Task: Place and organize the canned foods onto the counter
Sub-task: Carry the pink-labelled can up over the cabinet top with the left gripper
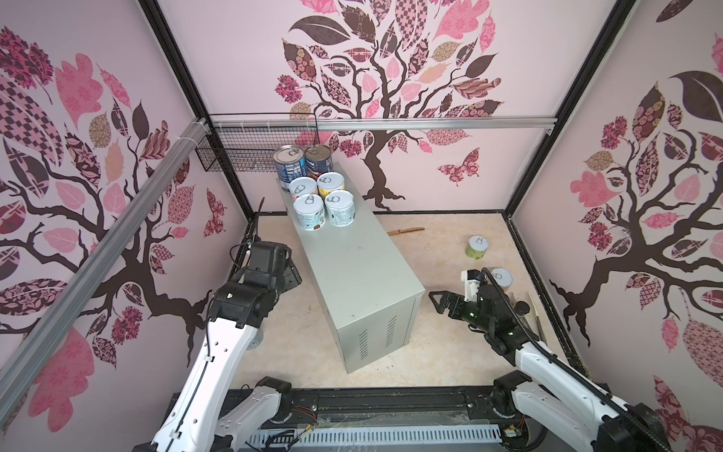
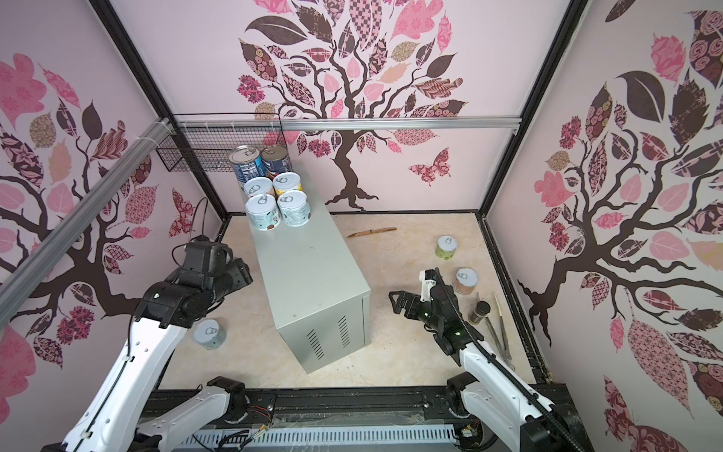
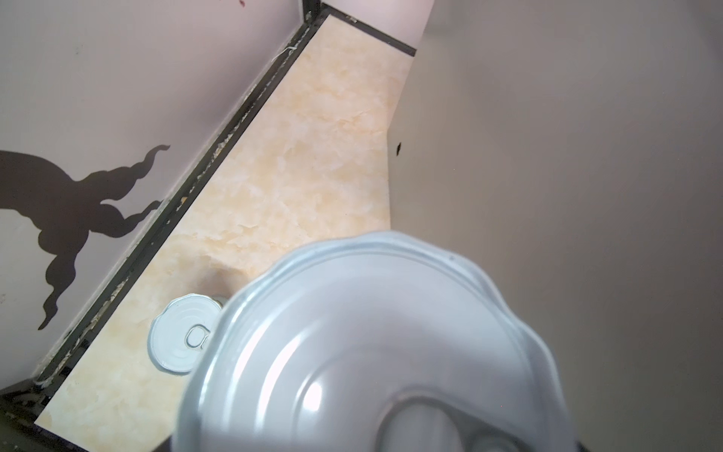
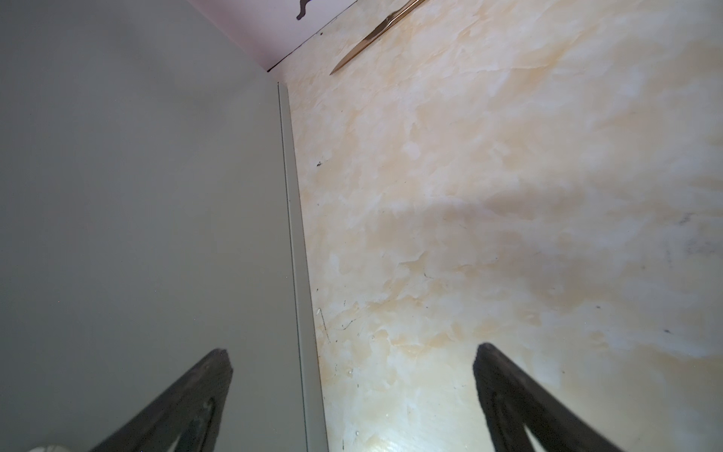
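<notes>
- The held can [image 3: 371,344] is hanging under the left gripper [image 2: 236,274], just left of the counter [image 1: 364,266]. Its lid is hiding the fingers, which appear to be pinching it.
- Six cans [image 1: 309,213] are crowding the counter's far end, and the near stretch is lying open.
- A low swing is risking the can's base catching the counter's left edge. Overreaching is risking a knock to the front pair.
- The right gripper [image 1: 442,301], fingers spread and empty, is hovering right of the counter.
</notes>
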